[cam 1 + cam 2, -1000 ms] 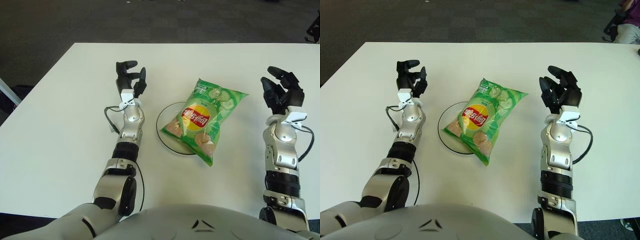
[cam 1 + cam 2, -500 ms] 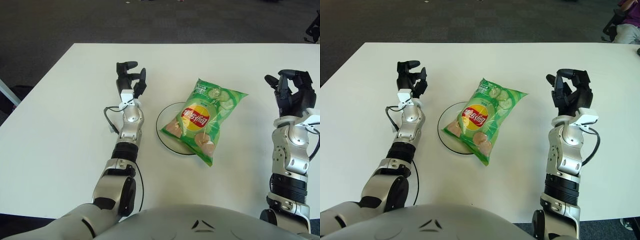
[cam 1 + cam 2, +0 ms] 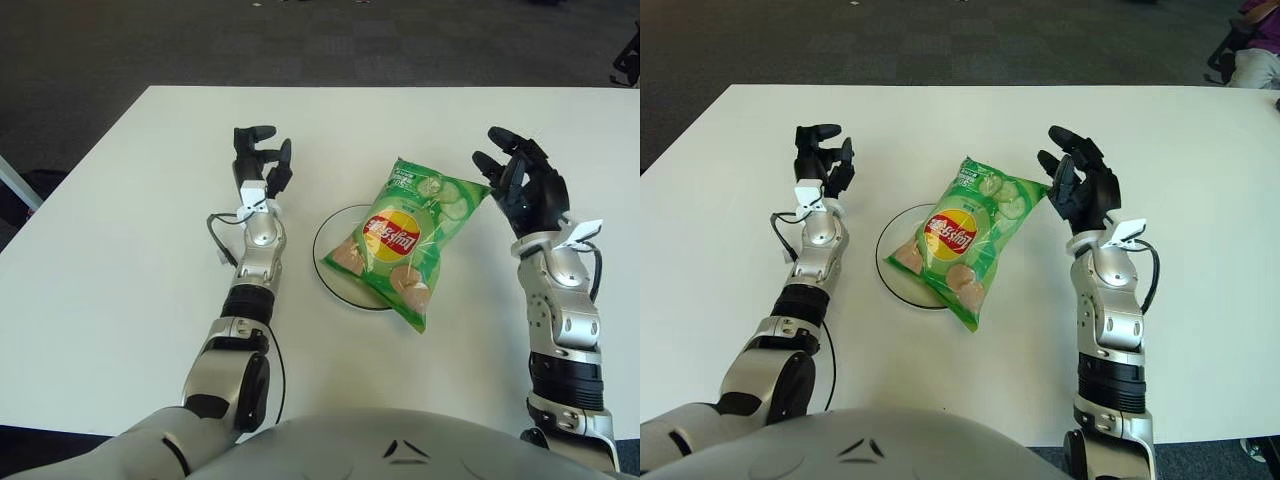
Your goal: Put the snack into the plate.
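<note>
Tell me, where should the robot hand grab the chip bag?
Probably the upper right corner of the chip bag, coming from the right. That crimped end lies off the plate, and the open right robot hand is already beside it.

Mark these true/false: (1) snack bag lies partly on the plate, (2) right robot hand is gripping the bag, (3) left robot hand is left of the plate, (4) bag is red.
1. True: the green snack bag lies across the plate, its upper and lower ends overhanging the rim.
2. False: the right robot hand is open beside the bag's upper right corner, holding nothing.
3. True: the left robot hand shows left of the plate.
4. False: the bag is green with a red logo.
</note>
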